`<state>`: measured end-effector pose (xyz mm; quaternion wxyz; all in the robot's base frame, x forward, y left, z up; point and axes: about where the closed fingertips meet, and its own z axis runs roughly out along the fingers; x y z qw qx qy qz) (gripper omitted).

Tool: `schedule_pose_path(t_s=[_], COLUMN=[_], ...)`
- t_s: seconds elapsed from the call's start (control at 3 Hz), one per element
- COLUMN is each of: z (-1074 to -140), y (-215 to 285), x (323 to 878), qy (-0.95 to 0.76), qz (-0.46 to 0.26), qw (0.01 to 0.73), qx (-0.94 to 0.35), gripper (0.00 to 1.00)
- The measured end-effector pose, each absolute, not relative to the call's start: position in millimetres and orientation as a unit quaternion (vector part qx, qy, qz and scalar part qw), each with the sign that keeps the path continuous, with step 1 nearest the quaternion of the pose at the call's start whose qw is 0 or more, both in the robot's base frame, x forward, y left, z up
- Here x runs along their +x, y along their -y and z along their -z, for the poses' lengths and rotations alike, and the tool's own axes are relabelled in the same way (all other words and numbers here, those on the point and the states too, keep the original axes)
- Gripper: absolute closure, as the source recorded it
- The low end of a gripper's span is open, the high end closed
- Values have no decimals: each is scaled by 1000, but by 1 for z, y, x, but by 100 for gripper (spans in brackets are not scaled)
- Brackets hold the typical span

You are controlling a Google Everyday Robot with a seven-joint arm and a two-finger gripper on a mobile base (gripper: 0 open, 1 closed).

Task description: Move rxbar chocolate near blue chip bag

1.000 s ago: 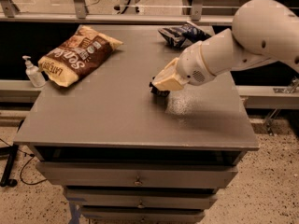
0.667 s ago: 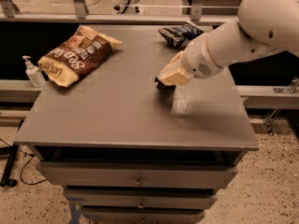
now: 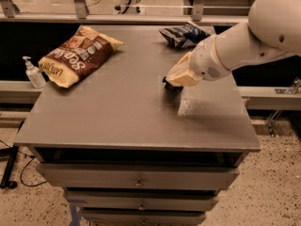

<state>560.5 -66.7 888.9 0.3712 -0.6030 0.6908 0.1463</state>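
Gripper [image 3: 175, 80] is sitting low over the right-centre of the table [image 3: 117, 121], tip pointing down-left, at or just above the surface. The arm [image 3: 244, 44] is coming in from the upper right.

The rxbar [image 3: 168, 85] is showing only as a dark sliver at the gripper tip, with most of it hidden under the tan gripper body. The claw is clamped shut, but can't tell whether the bar is lying on the table or lifted just off it.

The blue bag [image 3: 183, 35] is lying crumpled at the far edge, right of centre, just beyond the gripper and partly behind the arm. It is near the rxbar but not touching it.

The brown bag [image 3: 77, 55] is lying flat at the far-left corner, well apart from both.

A pump bottle [image 3: 33, 73] is standing upright on the ledge just left of the table.

A pale patch of light [image 3: 188, 103] is showing on the tabletop just in front of the gripper.

Drawers [image 3: 136, 178] below the top are sitting shut.
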Motion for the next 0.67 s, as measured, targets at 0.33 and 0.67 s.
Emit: schedule_pose_path(t_s=[0.33, 0.67], z=[-884, -878], y=[100, 129], x=[596, 637], qy=[-669, -655], qz=[-97, -60], qw=[393, 406], qx=[-624, -634], gripper=[100, 100])
